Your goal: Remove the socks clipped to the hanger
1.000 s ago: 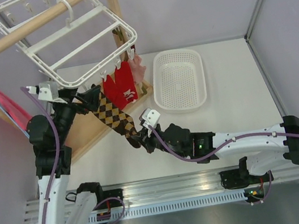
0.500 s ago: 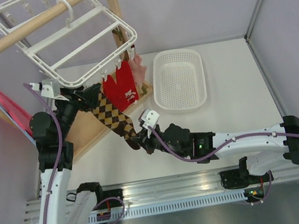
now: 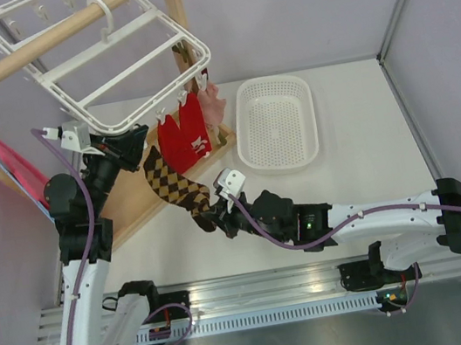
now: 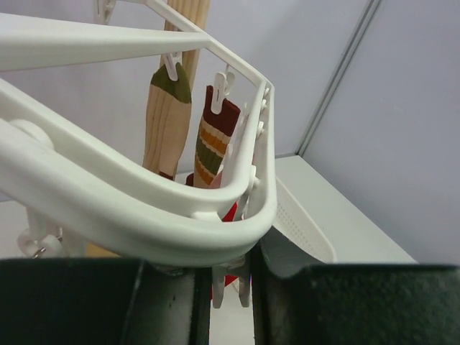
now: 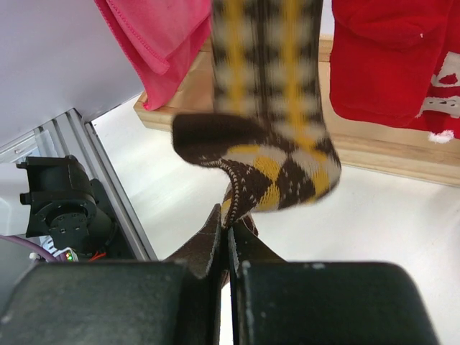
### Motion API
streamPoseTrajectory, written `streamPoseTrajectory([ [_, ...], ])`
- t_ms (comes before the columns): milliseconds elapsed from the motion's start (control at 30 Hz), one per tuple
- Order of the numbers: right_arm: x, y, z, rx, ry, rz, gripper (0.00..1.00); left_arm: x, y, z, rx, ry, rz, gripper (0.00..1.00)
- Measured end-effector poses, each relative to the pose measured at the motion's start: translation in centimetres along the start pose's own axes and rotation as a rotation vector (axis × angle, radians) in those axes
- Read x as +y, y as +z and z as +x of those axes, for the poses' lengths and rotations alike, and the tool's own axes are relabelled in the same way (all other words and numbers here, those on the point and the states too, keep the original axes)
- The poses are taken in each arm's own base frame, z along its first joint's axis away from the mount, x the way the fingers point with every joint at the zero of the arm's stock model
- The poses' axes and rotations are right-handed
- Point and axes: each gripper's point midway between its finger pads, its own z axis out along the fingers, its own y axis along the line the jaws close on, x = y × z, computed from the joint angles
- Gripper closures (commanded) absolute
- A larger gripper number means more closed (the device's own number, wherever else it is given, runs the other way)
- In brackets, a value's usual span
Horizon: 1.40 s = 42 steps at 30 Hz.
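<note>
Right gripper pinches the checkered sock; left gripper squeezes a hanger clip. Sustain squeeze; draw sock toward near edge of the desk.

Top view high, wide; wrist views close, left shows hanger, right checkered sock.

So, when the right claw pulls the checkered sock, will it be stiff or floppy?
Probably floppy: the checkered sock folds and curls above the right claw. Likely light too: a pinch on one small fold seems enough to hold its lower end.
</note>
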Motion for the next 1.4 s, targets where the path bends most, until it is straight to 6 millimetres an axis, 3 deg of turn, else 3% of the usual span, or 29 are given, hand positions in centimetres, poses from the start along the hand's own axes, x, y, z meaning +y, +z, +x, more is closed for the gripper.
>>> streamPoseTrajectory([
  [67,0.0,0.0,0.0,0.000,0.001,-0.002,0.99,-0.1,0.0,0.0,0.001,-0.001,0.007,0.98],
  [300,0.1,0.0,0.0,0.000,0.008,-0.002,0.99,-0.2,0.0,0.1,0.006,0.000,0.017,0.96],
  [367,-0.1,0.0,0.0,0.000,0.008,0.006,0.99,-0.3,-0.1,0.1,0.006,0.000,0.018,0.80],
  [433,-0.4,-0.1,0.1,0.000,0.008,0.021,0.99,-0.3,-0.1,0.1,0.010,-0.001,0.016,0.39],
  [500,-1.0,-0.3,0.3,0.009,0.002,0.051,0.99,-0.2,-0.3,0.4,0.022,-0.001,0.011,0.17],
  [567,-1.7,-0.7,0.3,0.016,-0.005,0.086,0.99,-0.2,-0.5,0.7,0.035,-0.005,0.004,0.00],
  [800,-3.9,-2.1,-1.1,-0.010,-0.016,0.191,0.99,0.2,-2.0,1.7,0.069,-0.028,-0.050,0.00],
  [933,-6.1,-2.1,-0.9,0.007,-0.030,0.251,0.99,0.5,-3.3,2.6,0.080,-0.030,-0.090,0.00],
  [1033,-9.3,-1.9,-1.1,0.027,-0.030,0.321,0.99,1.1,-4.3,3.5,0.087,-0.017,-0.132,0.00],
  [1167,-15.7,-1.7,-2.4,0.037,0.008,0.435,0.99,2.6,-5.6,5.3,0.115,-0.002,-0.203,0.00],
  [1300,-22.0,-2.9,-4.5,0.024,0.051,0.555,0.99,3.7,-6.1,6.4,0.148,0.004,-0.259,0.00],
  [1400,-24.5,-3.0,-7.0,-0.002,0.069,0.589,0.99,3.9,-6.3,6.2,0.141,0.012,-0.272,0.00],
])
